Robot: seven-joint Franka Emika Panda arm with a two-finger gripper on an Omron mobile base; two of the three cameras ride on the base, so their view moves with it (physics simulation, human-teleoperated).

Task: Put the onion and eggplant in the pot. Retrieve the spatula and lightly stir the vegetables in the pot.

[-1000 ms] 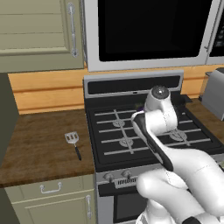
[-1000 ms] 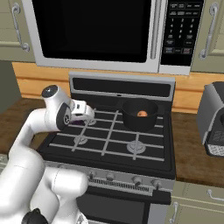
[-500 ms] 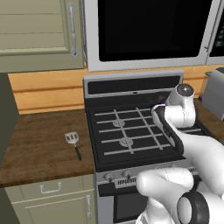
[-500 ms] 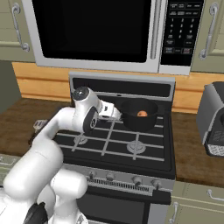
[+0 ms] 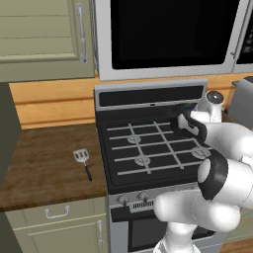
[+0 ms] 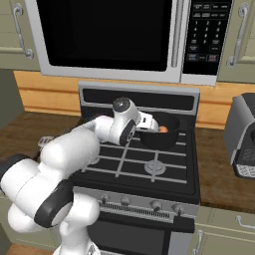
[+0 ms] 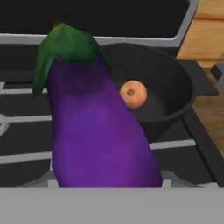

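onion (image 7: 133, 94) in pot (image 7: 175, 94), spatula (image 5: 82, 160) on counter (image 5: 44, 173)

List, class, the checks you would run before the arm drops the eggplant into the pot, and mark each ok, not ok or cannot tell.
1. Eggplant in the gripper: ok, it looms close before the hand camera, stem cap up.
2. Onion inside the pot: ok, it rests on the pot floor.
3. Eggplant over the pot opening: cannot tell; in the hand view it hangs near the front rim.
4. Room in the pot for the eggplant: ok, most of the floor is bare.
5. Spatula ready for stirring: ok, it lies on the counter left of the stove.
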